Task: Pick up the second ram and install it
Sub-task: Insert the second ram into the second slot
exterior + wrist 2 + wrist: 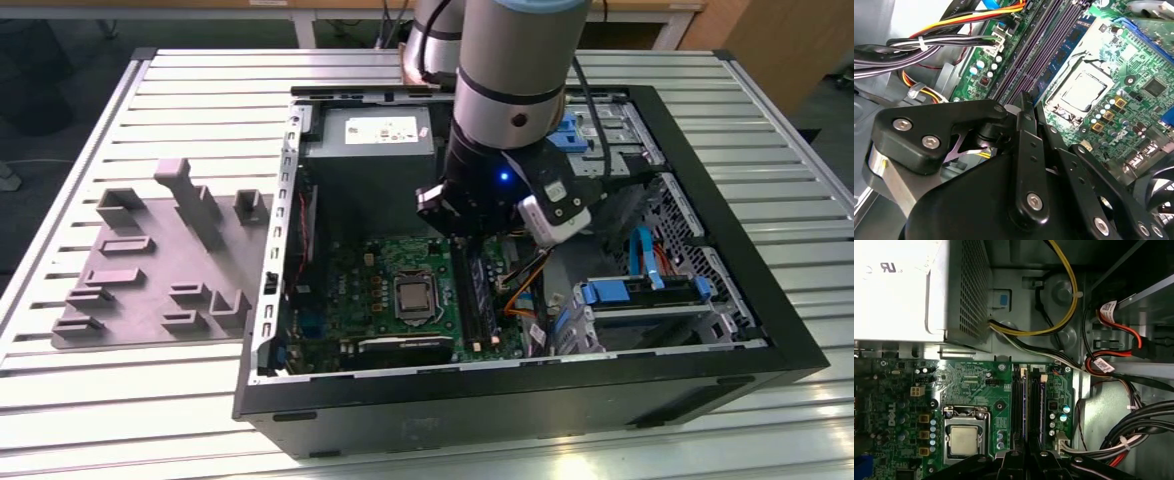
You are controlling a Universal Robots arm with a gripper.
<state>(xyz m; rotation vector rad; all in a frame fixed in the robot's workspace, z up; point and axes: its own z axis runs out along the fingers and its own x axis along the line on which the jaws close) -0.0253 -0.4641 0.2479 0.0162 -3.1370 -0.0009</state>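
My gripper [467, 242] reaches down inside the open computer case [747, 330], over the far end of the memory slots [473, 300] beside the processor [416, 297]. In the second wrist view the gripper [1026, 98] looks shut, its fingers pressed together with the tip just above the dark slots [1029, 65]. The second ram [1068, 42], a blue-green strip with dark chips, stands on edge in a slot, running away from the tip. In the first wrist view that ram [1026, 405] lies in line with the gripper [1029, 454]. Whether the tip touches it is hidden.
The power supply [367, 135] fills the case's far corner. Cable bundles [929, 45] run close beside the slots, and blue drive brackets [641, 292] sit at the exterior view's right. A grey parts fixture [147, 270] lies on the table outside the case.
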